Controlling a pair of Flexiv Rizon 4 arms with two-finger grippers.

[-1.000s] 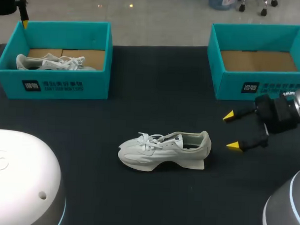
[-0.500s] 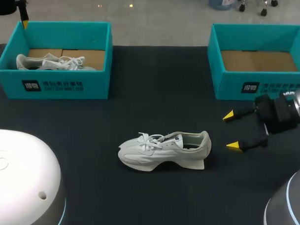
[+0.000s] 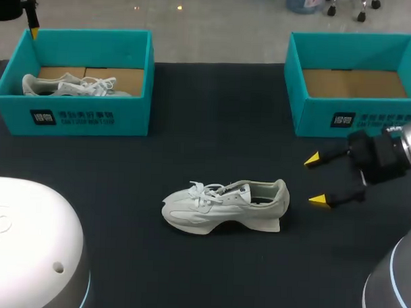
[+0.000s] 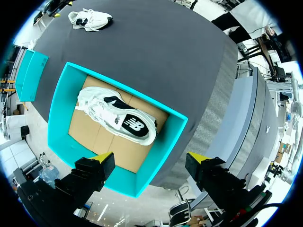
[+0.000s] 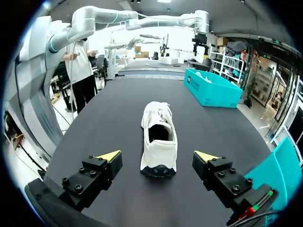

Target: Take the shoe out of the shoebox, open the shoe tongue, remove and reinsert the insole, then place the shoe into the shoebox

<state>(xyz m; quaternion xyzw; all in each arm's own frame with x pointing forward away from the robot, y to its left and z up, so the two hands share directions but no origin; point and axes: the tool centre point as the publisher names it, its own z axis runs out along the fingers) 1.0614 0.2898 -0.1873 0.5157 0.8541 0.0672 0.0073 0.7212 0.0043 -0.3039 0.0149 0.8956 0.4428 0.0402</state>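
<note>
The right gripper (image 3: 315, 179) hangs low over the black table (image 3: 213, 114), its jaws spread wide and holding nothing; the white shoe (image 3: 224, 205) stands upright on its sole near the table's middle, heel turned toward that gripper and just ahead of its yellow fingertips (image 5: 110, 155), apart from both; the right shoebox (image 3: 342, 119) sits open behind the gripper, bare cardboard at its bottom; the left gripper (image 4: 150, 158) hovers well above the left shoebox (image 3: 72, 117), jaws likewise wide open and touching nothing; a second shoe (image 4: 118, 116) lies inside that box upright on its sole.
</note>
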